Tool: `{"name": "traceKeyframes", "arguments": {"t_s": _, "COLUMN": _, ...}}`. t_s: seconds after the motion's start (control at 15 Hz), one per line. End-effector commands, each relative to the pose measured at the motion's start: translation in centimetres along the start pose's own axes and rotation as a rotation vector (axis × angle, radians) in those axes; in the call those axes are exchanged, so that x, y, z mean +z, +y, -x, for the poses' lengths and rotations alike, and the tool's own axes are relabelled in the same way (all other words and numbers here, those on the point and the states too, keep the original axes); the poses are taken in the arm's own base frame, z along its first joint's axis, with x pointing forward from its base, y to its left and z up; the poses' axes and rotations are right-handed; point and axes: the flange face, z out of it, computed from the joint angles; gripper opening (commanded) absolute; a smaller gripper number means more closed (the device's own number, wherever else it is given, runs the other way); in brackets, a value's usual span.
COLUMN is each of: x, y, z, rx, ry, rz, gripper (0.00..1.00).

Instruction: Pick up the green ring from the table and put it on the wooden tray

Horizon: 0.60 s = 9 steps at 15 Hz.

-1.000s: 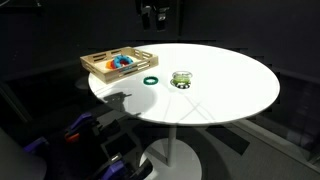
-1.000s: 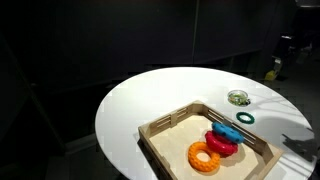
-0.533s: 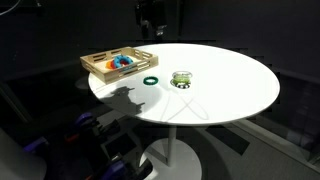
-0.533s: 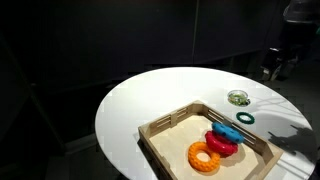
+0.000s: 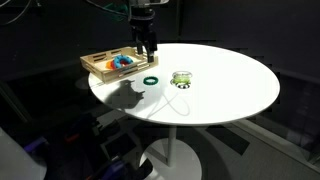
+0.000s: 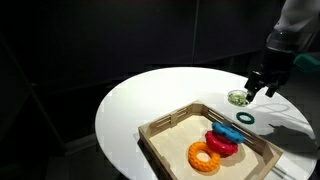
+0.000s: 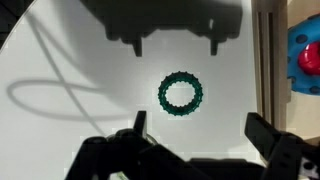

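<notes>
Nearest in an exterior view, the shallow rectangular light-wood tray (image 6: 165, 120) with low slatted sides sits on the large round white tabletop (image 6: 140, 95). It holds a chunky orange ring (image 6: 205, 157), and behind that a red ring (image 6: 218, 148) with a blue piece (image 6: 226, 131) lying partly on it.

Just beyond the tray's far end lies the small thin dark-green ring (image 6: 245, 117), on bare tabletop beside the tray but not touching it. The tray's low slatted wall stands between the ring and the tray floor. The ring lies flat with its open centre facing up. Being round, it has no long axis and points no particular way.

A little farther on is a chunkier shiny yellowish-green round object (image 6: 238, 97), near the ring but apart from it.

Farthest back and highest, the dark claw (image 6: 258, 92) hangs over this patch of tabletop, clear of the surface. In the wrist view the claw (image 7: 196, 120) is spread wide and grips nothing. The ring (image 7: 181, 93) shows below it, roughly between the two fingers (image 7: 138, 122). The tray's pale wall (image 7: 265, 60) runs down one side of that view, and the claw's shadow falls on the white surface beyond the ring.
</notes>
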Motion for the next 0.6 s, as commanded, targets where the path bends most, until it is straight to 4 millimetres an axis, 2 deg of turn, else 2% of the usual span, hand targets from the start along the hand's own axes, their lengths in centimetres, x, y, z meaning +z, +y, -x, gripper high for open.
{"name": "traceKeyframes", "arguments": {"t_s": 0.0, "x": 2.4, "y": 0.1, "z": -0.1, "rx": -0.013, "ry": -0.023, "rz": -0.006, "gripper": 1.00}}
{"name": "traceKeyframes", "arguments": {"t_s": 0.53, "x": 5.9, "y": -0.5, "z": -0.6, "rx": -0.039, "ry": -0.006, "rz": 0.026, "gripper": 1.00}}
